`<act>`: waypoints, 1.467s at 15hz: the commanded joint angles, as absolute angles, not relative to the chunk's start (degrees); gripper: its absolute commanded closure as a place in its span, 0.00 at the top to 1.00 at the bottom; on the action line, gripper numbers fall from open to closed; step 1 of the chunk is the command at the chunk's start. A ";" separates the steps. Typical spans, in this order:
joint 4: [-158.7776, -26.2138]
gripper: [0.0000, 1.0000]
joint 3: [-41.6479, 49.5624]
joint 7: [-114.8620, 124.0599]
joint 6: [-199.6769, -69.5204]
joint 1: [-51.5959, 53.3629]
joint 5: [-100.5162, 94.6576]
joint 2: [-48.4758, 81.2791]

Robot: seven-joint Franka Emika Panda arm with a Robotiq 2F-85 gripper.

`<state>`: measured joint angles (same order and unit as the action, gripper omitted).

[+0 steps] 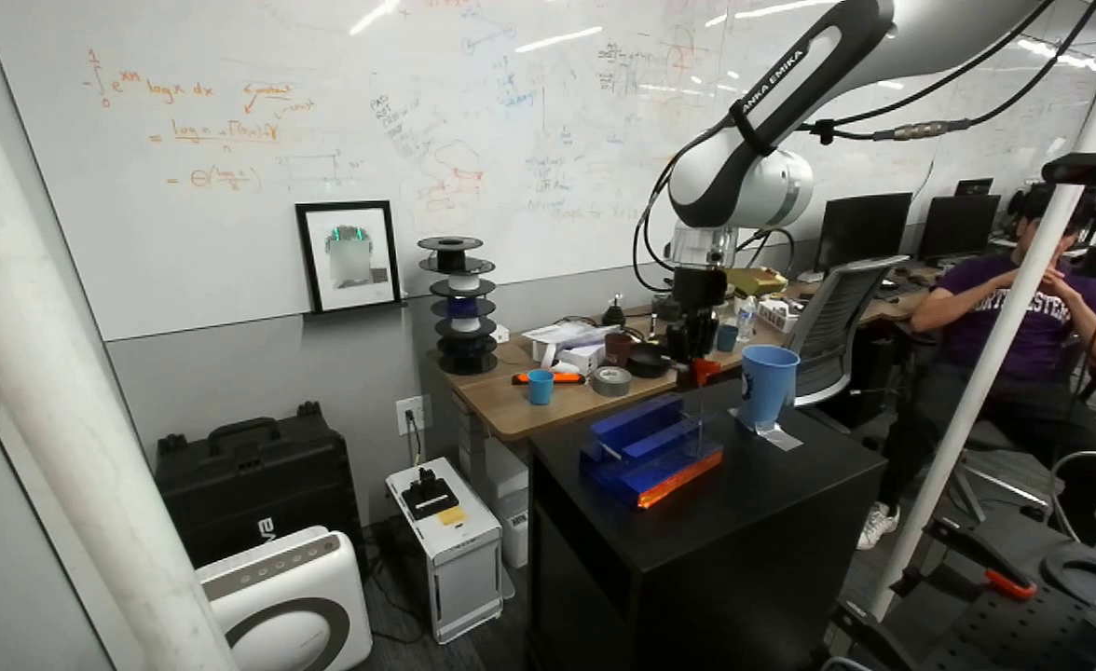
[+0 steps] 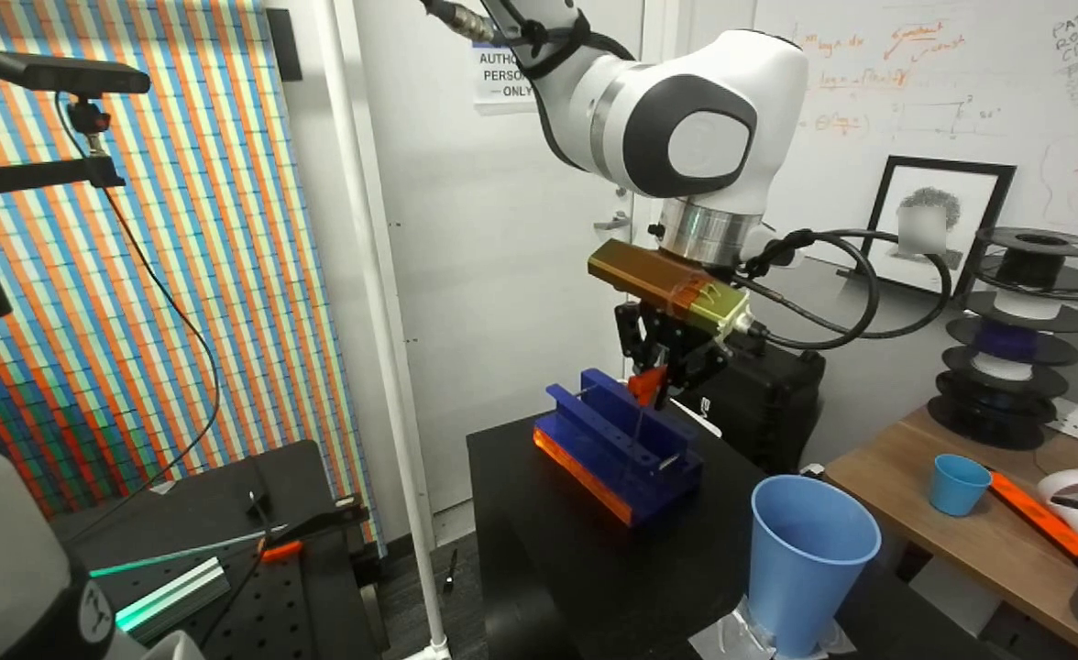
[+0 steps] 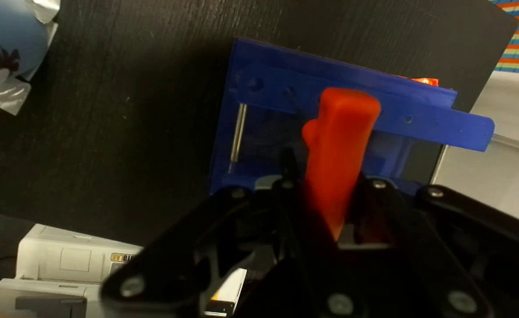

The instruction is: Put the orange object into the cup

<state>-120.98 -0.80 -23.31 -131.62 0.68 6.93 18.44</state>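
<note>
Well, in an exterior view, we could snag the orange-handled tool (image 1: 705, 371) on the blue rack (image 1: 655, 445) below by pulling its thin shaft (image 1: 700, 421) aslant. In an exterior view, carrying low might clip the tall cup (image 2: 800, 577). In the wrist view, the end effector (image 3: 328, 183) pinches the tool, which juts beyond its tips.

With my gripper (image 2: 659, 370) I hold the orange object (image 2: 645, 387) over the blue rack (image 2: 587, 451); the large cup (image 2: 803, 582) stands upright, apart.
</note>
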 commanded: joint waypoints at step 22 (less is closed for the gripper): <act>-125.80 0.14 0.20 -17.86 -119.68 -0.34 -5.65 -6.17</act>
<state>-123.45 -0.84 -19.90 -119.44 0.59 -2.84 -1.19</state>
